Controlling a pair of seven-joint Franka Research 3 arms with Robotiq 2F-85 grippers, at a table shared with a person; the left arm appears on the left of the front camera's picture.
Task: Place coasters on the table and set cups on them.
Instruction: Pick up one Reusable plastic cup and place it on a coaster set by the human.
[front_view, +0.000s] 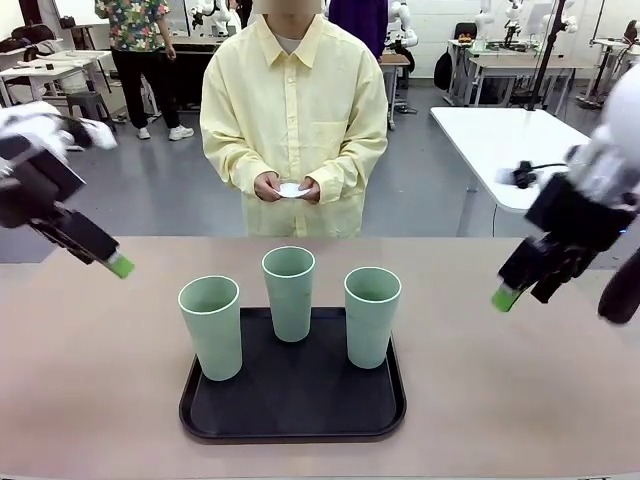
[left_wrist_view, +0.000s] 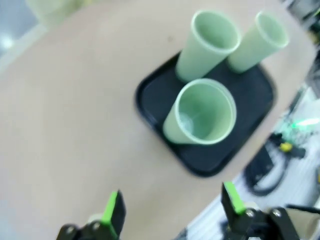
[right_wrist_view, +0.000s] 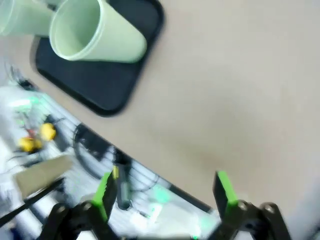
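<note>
Three pale green cups stand upright on a black tray (front_view: 290, 410) in the middle of the beige table (front_view: 90, 380): a left cup (front_view: 212, 326), a middle cup (front_view: 289, 292) and a right cup (front_view: 371, 315). Across the table a person holds white coasters (front_view: 292, 189) in both hands at waist height. My left gripper (front_view: 115, 264) hovers open above the table's left side, apart from the cups. My right gripper (front_view: 510, 295) hovers open at the right. In the left wrist view the open gripper (left_wrist_view: 172, 205) looks down on the nearest cup (left_wrist_view: 202, 114). In the right wrist view the gripper (right_wrist_view: 165, 187) stands open, with a cup (right_wrist_view: 95, 35) at upper left.
A white-topped table (front_view: 500, 135) stands behind at the right. Bare tabletop lies on both sides of the tray and in front of the person. Cables and gear (right_wrist_view: 90, 150) lie below the table's near edge in the right wrist view.
</note>
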